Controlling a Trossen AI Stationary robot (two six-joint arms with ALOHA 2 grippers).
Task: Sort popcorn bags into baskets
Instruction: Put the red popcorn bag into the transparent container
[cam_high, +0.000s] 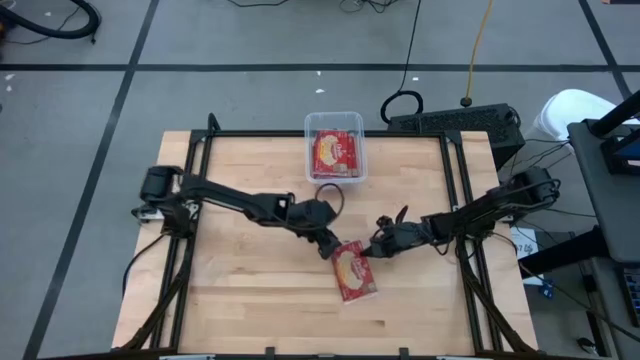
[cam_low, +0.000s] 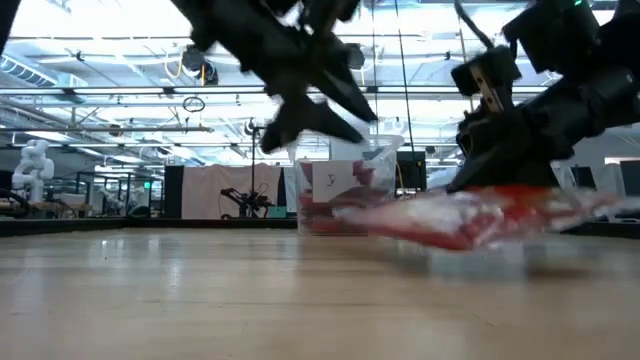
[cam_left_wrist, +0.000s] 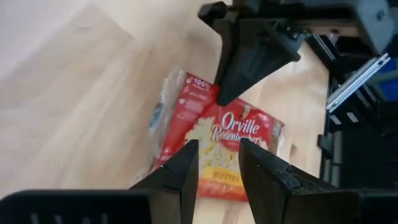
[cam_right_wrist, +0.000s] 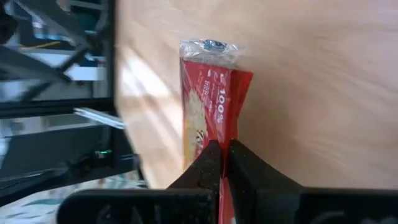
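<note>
Pinching the near edge of the popcorn bag (cam_high: 356, 273) between my right gripper (cam_right_wrist: 224, 163), I have the jaws closed flat on its wrapper, and the low view shows the whole bag raised off the tabletop (cam_high: 250, 290). My left gripper (cam_left_wrist: 217, 162) hovers just above the same bag from the opposite side, its fingers part-way apart and holding nothing. So the step in hand, as I judge it, is the pick-up of this bag. The basket (cam_high: 335, 146) stands well beyond both grippers at the far edge of the tabletop, and at least one bag already lies inside it. Next I need to lift the bag higher without letting the thin wrapper slip, keep my two arms from crossing, carry it over the basket's rim and release it flat.
</note>
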